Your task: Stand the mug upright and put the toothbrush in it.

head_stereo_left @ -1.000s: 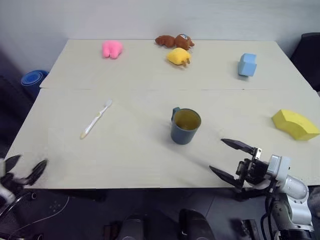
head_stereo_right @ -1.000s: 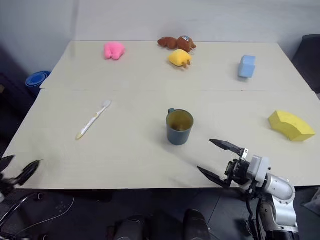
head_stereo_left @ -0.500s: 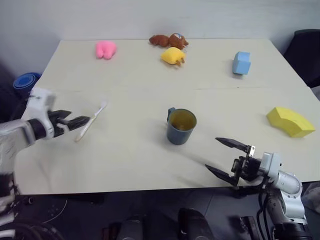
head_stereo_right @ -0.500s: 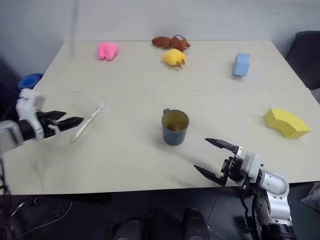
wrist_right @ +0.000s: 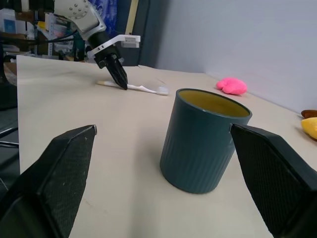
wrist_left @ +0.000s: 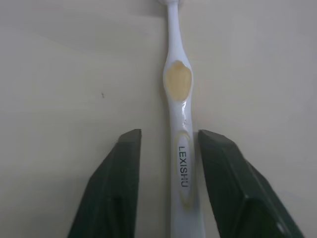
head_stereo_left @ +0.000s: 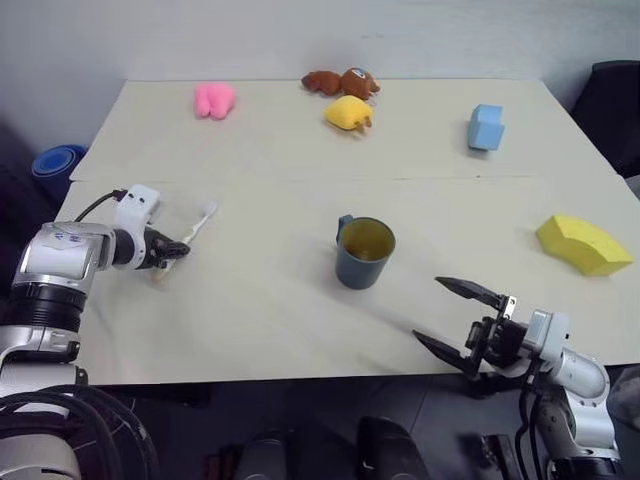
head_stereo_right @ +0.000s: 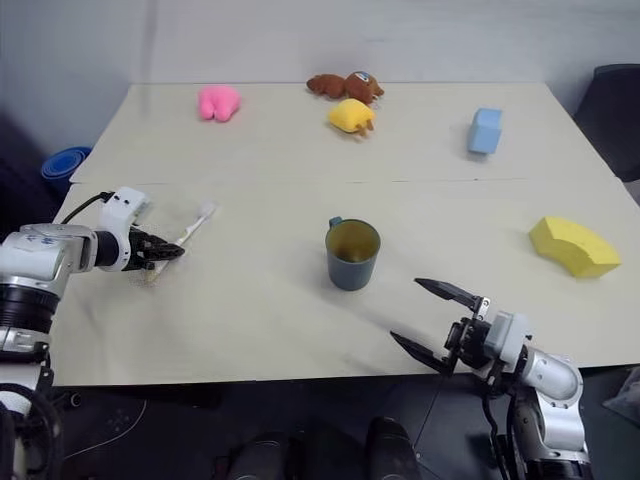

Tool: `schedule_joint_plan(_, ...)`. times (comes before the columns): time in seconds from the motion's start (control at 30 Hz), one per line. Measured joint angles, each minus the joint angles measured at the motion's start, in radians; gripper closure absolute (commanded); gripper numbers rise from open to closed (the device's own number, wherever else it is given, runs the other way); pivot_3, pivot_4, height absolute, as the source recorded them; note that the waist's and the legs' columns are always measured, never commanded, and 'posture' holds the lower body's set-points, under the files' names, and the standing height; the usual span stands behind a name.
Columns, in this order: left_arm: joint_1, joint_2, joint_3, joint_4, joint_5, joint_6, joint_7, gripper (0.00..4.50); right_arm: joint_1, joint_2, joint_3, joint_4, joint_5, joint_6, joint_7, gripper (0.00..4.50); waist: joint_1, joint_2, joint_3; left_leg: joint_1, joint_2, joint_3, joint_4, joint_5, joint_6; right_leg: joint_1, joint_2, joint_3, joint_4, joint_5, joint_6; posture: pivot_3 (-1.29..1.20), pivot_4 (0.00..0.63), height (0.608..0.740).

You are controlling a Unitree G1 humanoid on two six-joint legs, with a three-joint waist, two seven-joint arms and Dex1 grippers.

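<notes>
I am seeing the slim white toothbrush with its pale yellow-green grip patch lying flat on the pale wooden table, well left of centre. Its long axis is running from the near left to the far right, with the small bristle head pointing far and right.

The left gripper is reaching down over the handle end; in the left wrist view its two dark fingers are sitting narrow on either side of the handle, just beside it with thin gaps showing, so I cannot tell whether they are gripping it.

The dark teal-blue cylindrical mug with the yellow inside is standing upright near the table's middle, mouth up, its loop handle turning to the far left. It is well apart from the toothbrush, with bare tabletop lying between them.

The right gripper is hovering by the near edge on the right, its fingers spread wide and holding nothing, the mug in front of it.

The pink soft toy, brown plush toy, yellow toy and light blue foam block are sitting along the far side; the yellow foam wedge is lying by the right edge.
</notes>
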Motion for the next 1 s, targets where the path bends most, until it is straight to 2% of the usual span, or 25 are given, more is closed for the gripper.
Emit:
schedule_joint_plan(0.1,-0.004,-0.036,0.054,0.032,-0.014,-0.014,-0.024,4.26,0.012,-0.003,-0.011,-0.021,-0.001,0.007,-0.031,0.00,0.007,0.000,0.000,0.000,0.000,0.000,0.001,0.000,0.000,0.000,0.000,0.000,0.000,0.000,0.000,0.00,0.150,0.740)
schedule_joint_plan(0.13,-0.003,-0.051,0.069,0.033,-0.021,-0.024,-0.035,4.29,0.016,-0.005,-0.015,-0.029,-0.001,0.010,-0.039,0.00,0.011,0.000,0.000,-0.001,0.000,0.000,0.001,0.000,0.000,0.000,0.000,0.000,0.000,0.000,0.000,0.00,0.150,0.740)
schedule_joint_plan(0.23,0.013,-0.174,0.175,-0.012,-0.120,-0.139,-0.088,4.29,0.033,-0.024,-0.034,-0.064,-0.002,0.030,-0.072,0.00,0.026,-0.003,0.001,-0.005,0.000,-0.003,0.006,0.000,0.000,0.000,-0.001,-0.001,0.000,0.000,0.000,0.00,0.150,0.740)
schedule_joint_plan(0.3,0.022,-0.253,0.228,-0.106,-0.196,-0.194,-0.134,4.29,0.046,-0.026,-0.037,-0.092,-0.002,0.041,-0.089,0.00,0.026,-0.005,0.003,-0.008,0.000,-0.006,0.008,0.000,0.000,-0.001,0.000,-0.002,0.000,0.000,0.000,0.00,0.150,0.740)
schedule_joint_plan(0.43,0.024,-0.398,0.242,-0.325,-0.292,-0.333,-0.221,4.29,0.078,-0.030,-0.059,-0.111,-0.007,0.048,-0.125,0.00,0.024,-0.005,0.003,-0.008,0.000,-0.005,0.007,0.000,0.000,-0.001,-0.001,-0.003,0.000,0.000,0.000,0.00,0.150,0.740)
schedule_joint_plan(0.57,0.021,-0.578,0.220,-0.398,-0.337,-0.440,-0.232,4.29,0.094,-0.036,-0.075,-0.129,-0.012,0.049,-0.151,0.00,0.024,-0.005,0.003,-0.008,0.000,-0.004,0.007,0.000,0.001,-0.001,0.000,-0.002,-0.001,0.000,0.000,0.00,0.150,0.740)
schedule_joint_plan(0.73,0.019,-0.713,0.134,-0.387,-0.317,-0.567,-0.254,4.29,0.124,-0.036,-0.076,-0.161,-0.024,0.049,-0.180,0.00,0.025,-0.005,0.003,-0.008,0.000,-0.004,0.007,0.000,0.001,-0.001,0.000,-0.002,-0.002,0.000,0.000,0.00,0.150,0.740)
schedule_joint_plan(0.93,0.021,-0.819,0.077,-0.175,-0.218,-0.799,-0.274,4.29,0.151,-0.035,-0.076,-0.201,-0.034,0.048,-0.226,0.00,0.026,-0.005,0.003,-0.009,0.000,-0.003,0.007,0.000,0.002,0.000,0.000,-0.002,-0.007,0.000,0.000,0.00,0.150,0.740)
schedule_joint_plan(1.0,0.021,-0.837,0.072,-0.132,-0.203,-0.847,-0.275,3.58,0.153,-0.035,-0.076,-0.206,-0.034,0.049,-0.238,0.00,0.026,-0.005,0.003,-0.010,-0.001,-0.003,0.007,0.000,0.003,0.000,0.000,-0.003,-0.009,0.000,0.000,0.00,0.150,0.740)
